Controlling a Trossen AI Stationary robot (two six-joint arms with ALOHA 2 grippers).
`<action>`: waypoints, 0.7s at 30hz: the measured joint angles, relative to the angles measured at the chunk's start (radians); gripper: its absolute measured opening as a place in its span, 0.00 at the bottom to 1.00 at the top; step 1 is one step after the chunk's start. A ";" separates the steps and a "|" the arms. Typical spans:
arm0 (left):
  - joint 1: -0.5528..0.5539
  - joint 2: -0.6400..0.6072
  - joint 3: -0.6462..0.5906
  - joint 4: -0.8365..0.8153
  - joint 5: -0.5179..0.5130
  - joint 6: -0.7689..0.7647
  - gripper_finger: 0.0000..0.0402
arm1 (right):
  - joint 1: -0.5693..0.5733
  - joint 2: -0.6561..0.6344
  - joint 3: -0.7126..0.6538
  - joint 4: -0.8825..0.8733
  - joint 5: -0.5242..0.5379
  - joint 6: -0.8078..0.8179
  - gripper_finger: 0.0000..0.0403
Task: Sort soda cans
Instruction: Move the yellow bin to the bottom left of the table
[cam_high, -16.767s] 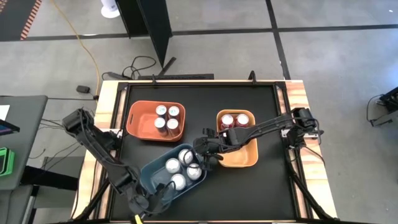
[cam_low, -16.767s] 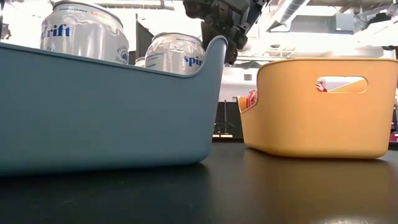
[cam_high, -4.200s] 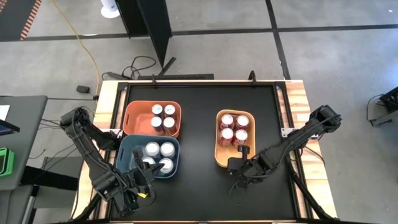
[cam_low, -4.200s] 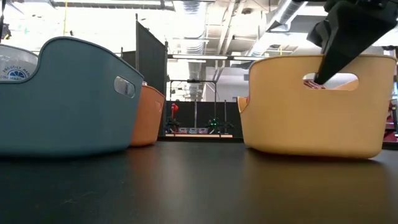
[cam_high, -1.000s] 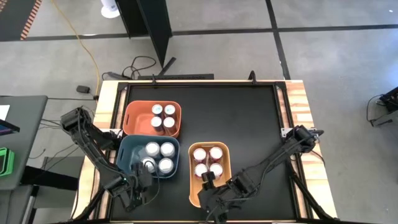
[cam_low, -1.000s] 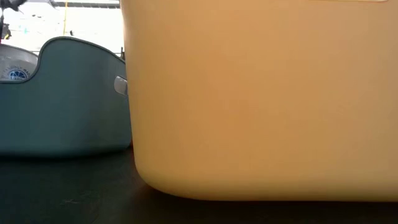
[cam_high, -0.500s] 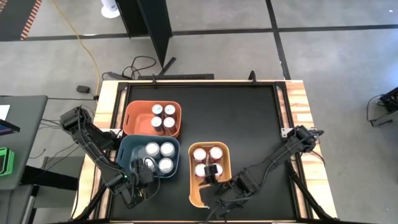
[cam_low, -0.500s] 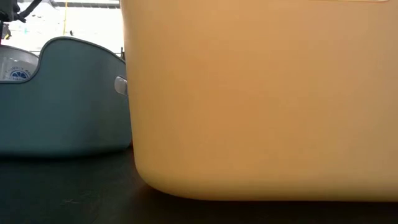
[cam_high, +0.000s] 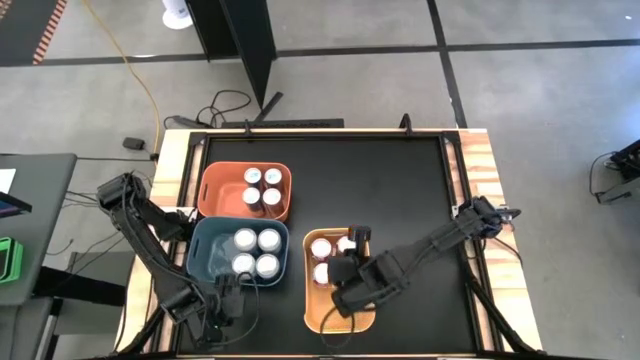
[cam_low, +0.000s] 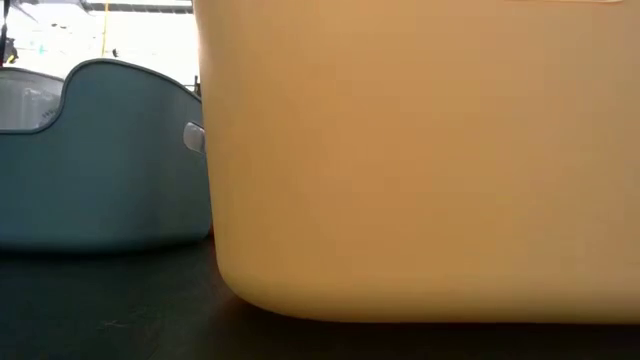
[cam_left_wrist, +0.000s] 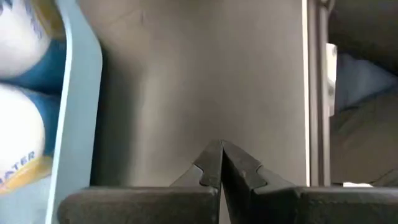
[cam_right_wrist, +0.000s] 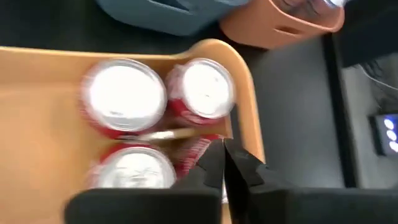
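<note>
Right gripper (cam_right_wrist: 222, 152): fingers pressed together, gripping nothing; over the yellow rectangular plastic bin (cam_high: 312, 310), above its red soda cans with silver tops (cam_right_wrist: 124, 99)
Left gripper (cam_left_wrist: 221, 155): fingers closed, empty; near the table's front edge, beside the blue plastic bin (cam_high: 203, 258)
Silver-white cans (cam_high: 254, 252): four in blue bin
Orange plastic bin (cam_high: 218, 195): four cans inside

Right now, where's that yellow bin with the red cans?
In the high view, the yellow bin sits at the table's front edge, just right of the blue bin, with the right gripper over its cans.
</note>
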 joint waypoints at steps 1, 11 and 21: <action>-0.002 0.000 0.011 -0.005 -0.005 0.012 0.00 | -0.016 0.000 0.000 -0.015 0.011 0.000 0.03; -0.006 -0.001 0.037 -0.012 -0.021 0.025 0.00 | -0.271 0.000 0.000 -0.153 -0.043 -0.077 0.01; -0.063 -0.002 0.038 -0.014 -0.082 -0.016 0.00 | -0.452 0.002 -0.065 -0.122 -0.366 -0.288 0.00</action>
